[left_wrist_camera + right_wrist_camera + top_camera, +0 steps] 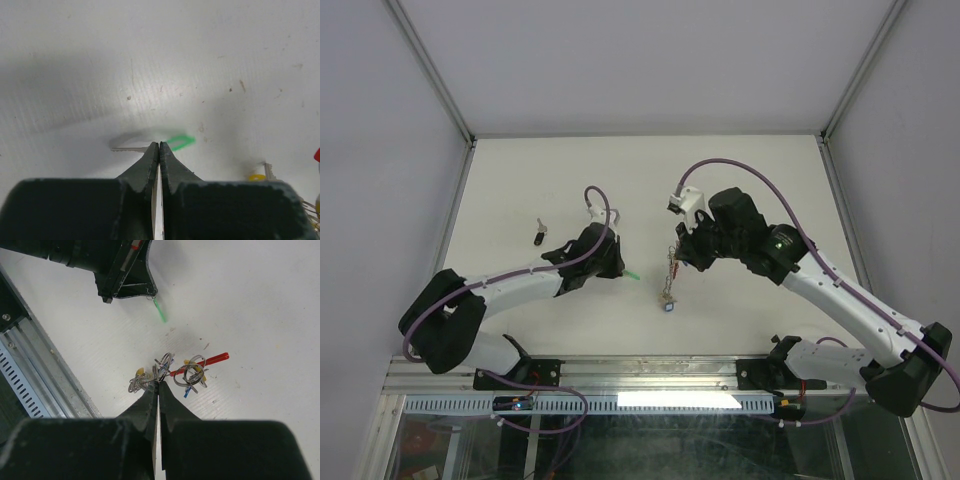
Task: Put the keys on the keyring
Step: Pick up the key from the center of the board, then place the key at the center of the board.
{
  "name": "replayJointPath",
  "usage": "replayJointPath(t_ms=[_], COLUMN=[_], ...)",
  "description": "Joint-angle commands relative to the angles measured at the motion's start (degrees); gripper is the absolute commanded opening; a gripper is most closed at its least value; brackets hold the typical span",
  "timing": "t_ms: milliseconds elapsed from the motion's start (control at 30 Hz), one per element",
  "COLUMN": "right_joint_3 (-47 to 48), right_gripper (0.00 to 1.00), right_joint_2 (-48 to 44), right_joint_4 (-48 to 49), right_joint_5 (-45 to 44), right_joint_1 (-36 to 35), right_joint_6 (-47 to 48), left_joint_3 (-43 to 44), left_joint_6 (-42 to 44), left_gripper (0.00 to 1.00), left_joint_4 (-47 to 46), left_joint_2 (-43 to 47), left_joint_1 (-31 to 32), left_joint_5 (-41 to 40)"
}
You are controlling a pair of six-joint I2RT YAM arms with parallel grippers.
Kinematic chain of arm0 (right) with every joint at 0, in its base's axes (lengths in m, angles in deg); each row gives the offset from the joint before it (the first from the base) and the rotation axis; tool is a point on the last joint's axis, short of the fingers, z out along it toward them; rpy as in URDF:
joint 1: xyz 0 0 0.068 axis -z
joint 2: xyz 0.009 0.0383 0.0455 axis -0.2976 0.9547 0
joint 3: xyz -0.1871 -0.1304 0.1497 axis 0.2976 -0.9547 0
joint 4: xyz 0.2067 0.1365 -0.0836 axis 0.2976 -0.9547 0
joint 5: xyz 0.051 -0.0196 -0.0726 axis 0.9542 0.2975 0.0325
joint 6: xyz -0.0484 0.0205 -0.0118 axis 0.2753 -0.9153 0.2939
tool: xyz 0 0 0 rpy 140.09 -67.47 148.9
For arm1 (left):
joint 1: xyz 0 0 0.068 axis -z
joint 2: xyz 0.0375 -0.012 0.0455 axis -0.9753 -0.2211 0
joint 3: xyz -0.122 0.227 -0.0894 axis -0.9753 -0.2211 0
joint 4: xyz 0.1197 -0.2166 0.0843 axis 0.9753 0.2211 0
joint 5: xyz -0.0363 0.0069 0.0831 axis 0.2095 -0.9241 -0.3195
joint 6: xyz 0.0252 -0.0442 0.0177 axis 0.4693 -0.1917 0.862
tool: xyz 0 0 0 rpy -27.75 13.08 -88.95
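Observation:
My left gripper point(618, 268) is shut on a key with a green cap point(180, 141). Its metal blade point(127, 148) sticks out to the left of the fingertips, just above the table. The green key also shows in the top view point(633, 276) and the right wrist view point(160, 310). My right gripper point(158, 382) is shut on a metal ring of the keyring point(192, 371). The keyring point(668, 275) has a red arc point(200, 362), yellow-capped keys and a blue-framed tag point(667, 305), and hangs from my right gripper. A black-capped key point(540, 234) lies loose at the left.
A yellow-capped key point(256, 176) and a tip of the red arc point(317, 155) show at the right edge of the left wrist view. The metal rail point(35, 385) of the table's near edge runs close by the keyring. Grey walls enclose the white table point(750, 170).

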Motion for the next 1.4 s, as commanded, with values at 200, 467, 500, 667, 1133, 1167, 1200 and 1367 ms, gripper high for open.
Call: replayJointPath(t_ms=[200, 467, 500, 667, 1133, 1167, 1200, 1367], right_joint_3=[-5.94, -9.89, -11.17, -16.41, -21.01, -21.52, -22.1, -24.72], right_gripper=[0.0, 0.0, 0.0, 0.0, 0.0, 0.0, 0.0, 0.0], right_joint_2=[-7.39, -9.32, -9.64, -9.89, -6.3, -6.25, -6.29, -7.02], right_joint_4=[15.12, 22.47, 24.56, 32.96, 40.99, 41.79, 42.59, 47.01], right_joint_5=[-1.91, -4.59, -4.6, -5.57, -6.8, -6.76, -6.53, -4.16], right_joint_1=[-0.21, -0.22, -0.22, -0.22, -0.21, -0.2, -0.21, -0.22], right_joint_6=[-0.87, 0.21, 0.29, 0.36, -1.25, -1.27, -1.21, -0.48], left_joint_3=[-1.74, -1.09, -0.94, -1.49, -2.05, -2.01, -1.92, -1.5], left_joint_6=[8.8, 15.91, 16.19, 17.88, 18.81, 18.71, 18.6, 17.85], left_gripper=[0.0, 0.0, 0.0, 0.0, 0.0, 0.0, 0.0, 0.0], left_joint_4=[-7.95, -10.6, -10.73, -12.35, -17.49, -17.97, -18.55, -21.02], left_joint_2=[8.33, 15.92, 16.64, 20.35, 22.31, 22.05, 21.59, 20.28], left_joint_1=[0.51, 0.55, 0.58, 0.54, 0.53, 0.52, 0.55, 0.57], left_joint_5=[5.04, 12.98, 14.13, 19.8, 31.96, 32.87, 33.87, 37.22])
